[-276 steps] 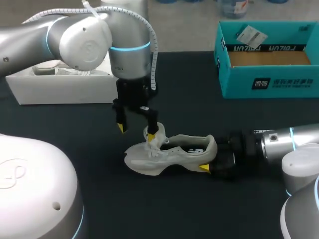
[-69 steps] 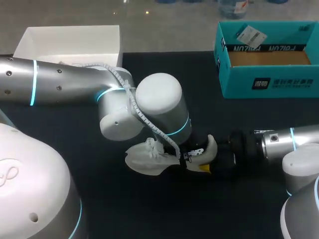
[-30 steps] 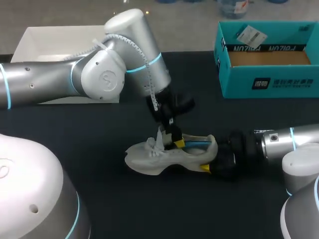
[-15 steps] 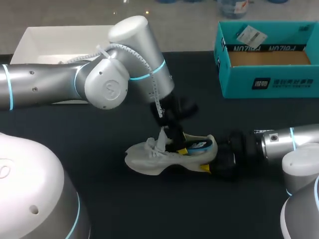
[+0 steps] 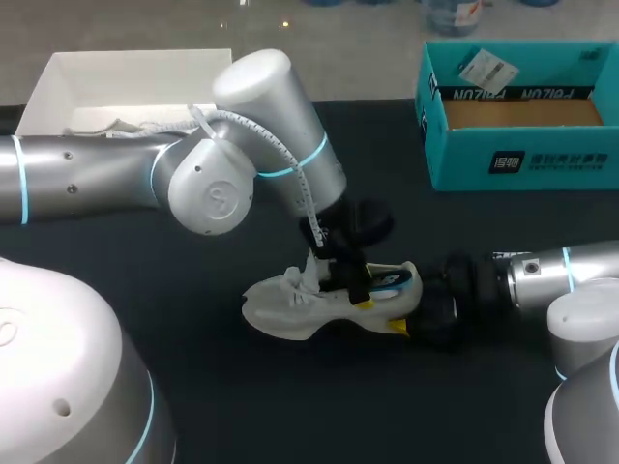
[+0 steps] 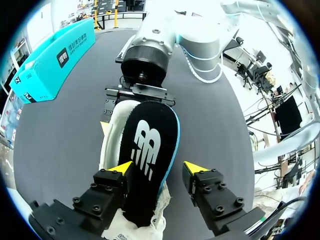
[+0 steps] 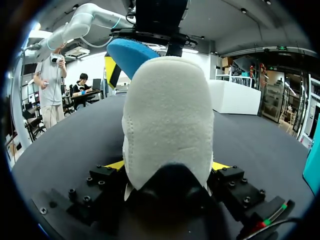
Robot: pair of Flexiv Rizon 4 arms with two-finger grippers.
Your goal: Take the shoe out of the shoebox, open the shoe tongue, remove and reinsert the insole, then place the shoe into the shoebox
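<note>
Insole (image 6: 145, 160) removal is where I'd say this is at, and it looks like the fiddly bit. The shoe (image 5: 319, 304) lies on the dark desk (image 5: 290, 406) in the middle of the frame, toe pointing left, and the right end effector (image 7: 169, 165) is clamped on its heel from both sides. The left end effector (image 6: 159, 167) hangs over the shoe's opening with its fingers apart. The insole runs between them, one finger right at its edge and a clear gap on the other side, so I wouldn't call it gripped. From the right wrist view, the insole's blue underside pokes up above the heel collar, so my guess is it isn't seated anymore. Biggest risk is pulling up while the back end catches on the collar, which would fold or buckle it instead of sliding it out. The heel clamp may also be pinching the collar narrower, which wouldn't help. The open fingers could snag the laces or tongue too. The teal shoebox (image 5: 522, 159) waits at upper right, well apart.
</note>
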